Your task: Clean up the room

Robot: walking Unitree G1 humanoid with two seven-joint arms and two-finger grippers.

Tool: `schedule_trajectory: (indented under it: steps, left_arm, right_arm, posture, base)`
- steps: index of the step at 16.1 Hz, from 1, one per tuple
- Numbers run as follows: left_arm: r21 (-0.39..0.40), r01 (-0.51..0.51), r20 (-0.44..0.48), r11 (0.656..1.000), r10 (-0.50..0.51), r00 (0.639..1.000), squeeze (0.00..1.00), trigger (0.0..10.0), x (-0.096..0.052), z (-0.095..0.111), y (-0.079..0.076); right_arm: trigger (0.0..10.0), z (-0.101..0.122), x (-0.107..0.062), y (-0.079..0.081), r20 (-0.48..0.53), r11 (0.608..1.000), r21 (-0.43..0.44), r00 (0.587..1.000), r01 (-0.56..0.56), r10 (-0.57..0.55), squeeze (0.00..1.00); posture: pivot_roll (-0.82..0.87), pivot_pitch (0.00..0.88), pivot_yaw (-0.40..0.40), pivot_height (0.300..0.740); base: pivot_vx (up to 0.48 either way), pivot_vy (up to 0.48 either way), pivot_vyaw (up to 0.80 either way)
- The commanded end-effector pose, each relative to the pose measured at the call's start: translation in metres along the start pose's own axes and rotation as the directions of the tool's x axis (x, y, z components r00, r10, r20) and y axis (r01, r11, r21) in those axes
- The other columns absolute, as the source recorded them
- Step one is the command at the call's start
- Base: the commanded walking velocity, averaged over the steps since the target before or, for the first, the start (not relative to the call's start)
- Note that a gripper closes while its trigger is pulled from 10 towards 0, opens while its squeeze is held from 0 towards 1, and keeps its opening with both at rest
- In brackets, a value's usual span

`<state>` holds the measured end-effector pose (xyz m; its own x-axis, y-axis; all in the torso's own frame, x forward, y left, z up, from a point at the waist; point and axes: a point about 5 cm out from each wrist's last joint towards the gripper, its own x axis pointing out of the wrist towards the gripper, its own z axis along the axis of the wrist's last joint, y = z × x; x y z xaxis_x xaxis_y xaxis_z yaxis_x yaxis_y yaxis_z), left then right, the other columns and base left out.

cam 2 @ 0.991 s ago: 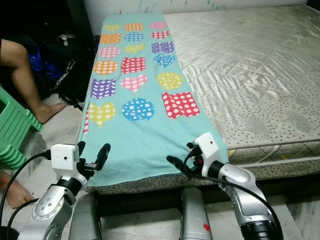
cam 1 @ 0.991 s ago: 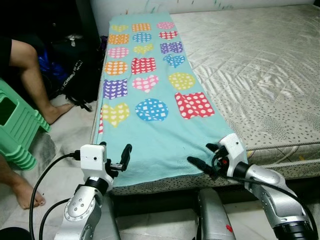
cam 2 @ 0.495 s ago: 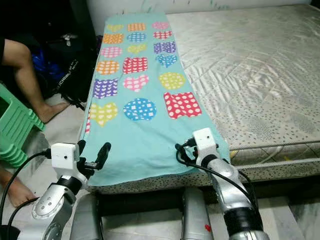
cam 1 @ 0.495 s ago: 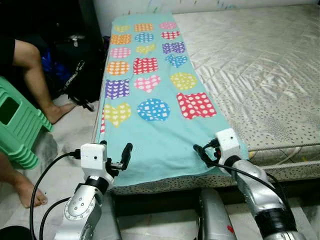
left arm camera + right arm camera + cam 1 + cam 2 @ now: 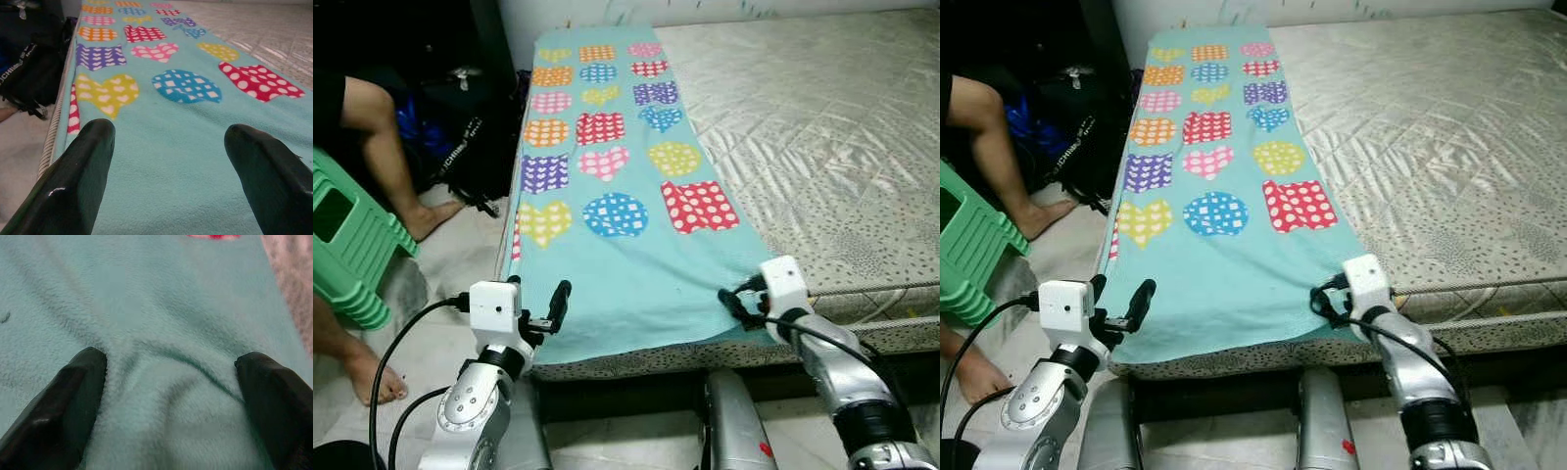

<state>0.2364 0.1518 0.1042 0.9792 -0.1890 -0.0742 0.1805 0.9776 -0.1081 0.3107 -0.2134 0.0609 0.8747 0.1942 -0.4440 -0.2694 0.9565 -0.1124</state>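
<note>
— Lying where? Blanket running lengthwise up the mattress, near edge hanging toward both arms.
— Nearer? Right gripper, fingers spread, pressing into the near right corner, bunching fleece. Left gripper gaping, hovering just off the near left corner.
— Obstructing? Nothing; person's leg and green stool sitting aside.

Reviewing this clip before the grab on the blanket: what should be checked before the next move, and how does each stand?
1. Right gripper at the blanket near corner: ok.
2. Right jaws open, pressed into the fabric, which puckers between them: ok.
3. Left gripper at the other near corner: ok, jaws open.
4. Left jaws touching the blanket: not ok, hovering.
5. Person's foot by the left arm: not ok, close.
</note>
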Motion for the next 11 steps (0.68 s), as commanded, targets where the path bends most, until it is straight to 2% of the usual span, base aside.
schedule_trajectory:
  steps: [1,3,6,8,11]
  left_arm:
    - [0.010,-0.020,-0.024,1.000,0.021,0.999,0.00,10.0,-0.002,-0.004,0.005]
    - [0.009,-0.019,-0.028,1.000,0.020,0.999,0.00,10.0,-0.002,-0.004,0.005]
    - [0.014,-0.017,-0.033,1.000,0.018,0.999,0.00,10.0,-0.002,-0.005,0.006]
    - [0.017,-0.020,-0.035,1.000,0.021,0.999,0.00,10.0,-0.001,-0.005,0.006]
    - [0.019,-0.027,-0.034,0.999,0.027,0.999,0.00,10.0,-0.002,-0.005,0.007]
  right_arm:
    - [10.0,-0.014,-0.005,-0.004,-0.050,0.999,0.037,0.999,0.004,-0.002,0.00]
    - [10.0,-0.029,-0.012,-0.010,-0.099,0.996,0.080,0.995,0.036,-0.028,0.00]
    - [10.0,-0.030,-0.013,-0.013,-0.105,0.993,0.118,0.994,0.023,-0.010,0.00]
    - [10.0,-0.031,-0.013,-0.014,-0.129,0.996,0.084,0.992,0.020,-0.009,0.00]
    - [10.0,-0.028,-0.013,-0.018,-0.119,0.996,0.084,0.993,0.035,-0.025,0.00]
  posture:
    - [-0.04,0.029,0.039,0.495]
    - [-0.04,0.031,0.042,0.495]
    - [-0.04,0.032,0.045,0.495]
    - [-0.04,0.029,0.046,0.495]
    - [-0.04,0.029,0.046,0.495]
  base:
    - [0.000,0.000,0.00]
    - [0.000,0.000,0.00]
    - [0.000,0.000,0.00]
    - [0.000,0.000,0.00]
    - [0.000,0.000,0.00]
